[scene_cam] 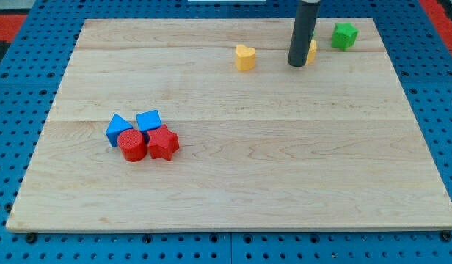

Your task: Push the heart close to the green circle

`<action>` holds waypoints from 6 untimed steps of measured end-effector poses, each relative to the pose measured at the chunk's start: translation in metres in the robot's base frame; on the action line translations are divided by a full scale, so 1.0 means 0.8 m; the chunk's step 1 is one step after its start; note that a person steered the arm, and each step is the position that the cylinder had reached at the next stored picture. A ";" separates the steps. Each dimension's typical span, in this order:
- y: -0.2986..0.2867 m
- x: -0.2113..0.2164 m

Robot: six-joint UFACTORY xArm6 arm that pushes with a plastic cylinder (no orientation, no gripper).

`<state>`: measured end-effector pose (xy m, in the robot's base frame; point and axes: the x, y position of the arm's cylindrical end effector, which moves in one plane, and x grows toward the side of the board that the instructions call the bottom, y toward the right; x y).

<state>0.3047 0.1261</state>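
My tip (pixel 296 64), a plain dark rod holding nothing, rests near the wooden board's (pixel 233 183) top edge. The yellow plastic heart block (pixel 245 57) sits to its left. The green circle is mostly hidden behind the rod, with a green star-like block (pixel 344 35) right of the tip. Best to circle left behind the heart, then push steadily.

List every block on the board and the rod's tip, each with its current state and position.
yellow heart: lying free near the view's top, left of my tip, untouched.
my tip: down on the board, against a second yellow block.
second yellow block: mostly hidden behind the rod, shape unclear.
green block: free, top right.
green circle: mostly hidden behind the rod.
two blue blocks: clustered at left.
red cylinder: beside them.
red star: touching the cylinder.
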 end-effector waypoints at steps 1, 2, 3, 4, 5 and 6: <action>-0.015 0.038; -0.131 0.068; -0.174 0.021; -0.105 -0.007; -0.008 -0.037; -0.021 -0.036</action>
